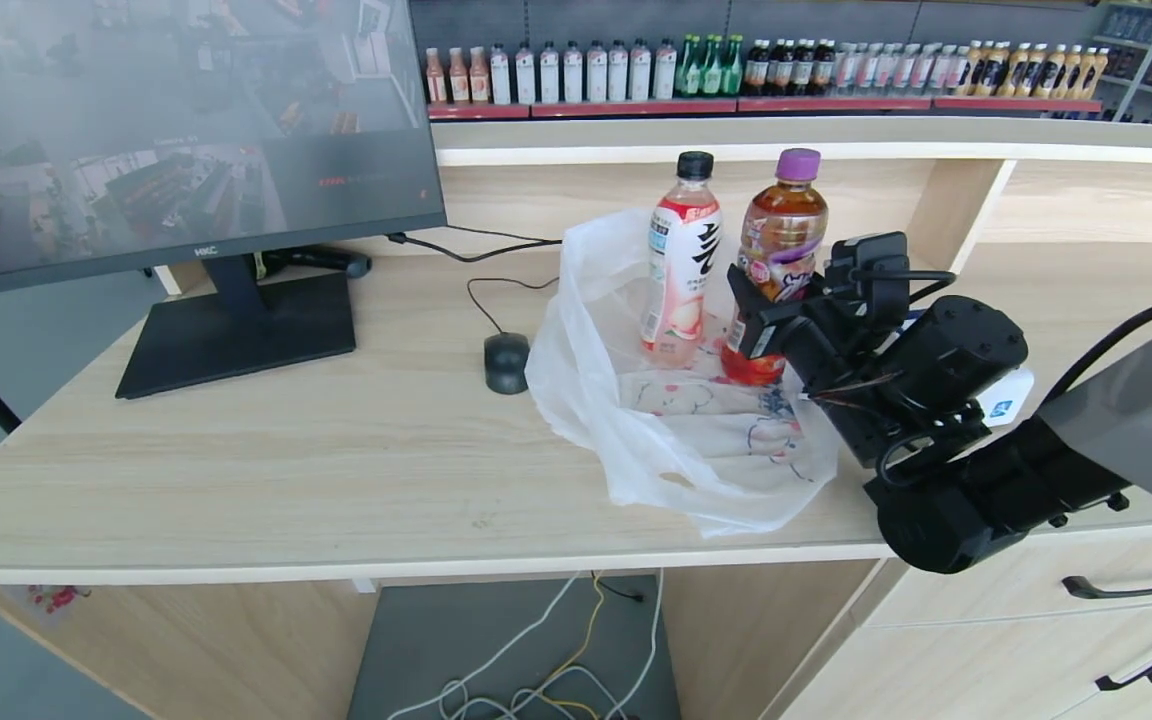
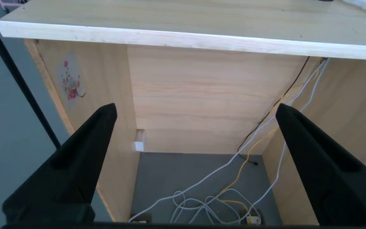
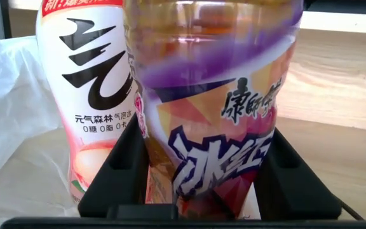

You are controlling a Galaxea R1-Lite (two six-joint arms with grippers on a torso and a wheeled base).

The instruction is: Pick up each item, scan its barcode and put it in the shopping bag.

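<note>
Purple-cap bottle (image 1: 786,220) partly hidden behind right gripper (image 1: 764,328) — shelf bottles (image 1: 736,68) too small to tell apart.

Light: bright, even over the counter (image 1: 336,450).
Shadows: soft, faint beside the mouse (image 1: 506,362).
Glare: pale reflections wash the monitor (image 1: 176,130).
Edges: counter lines bow slightly.

Matt wood counter (image 1: 336,460), thin crinkled plastic bag (image 1: 576,340), glossy plastic purple-capped bottle (image 1: 782,235)

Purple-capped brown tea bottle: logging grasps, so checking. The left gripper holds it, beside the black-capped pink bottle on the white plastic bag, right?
No. The right gripper holds the purple-capped brown tea bottle, beside the black-capped pink bottle on the white plastic bag; the right wrist view shows it.
</note>
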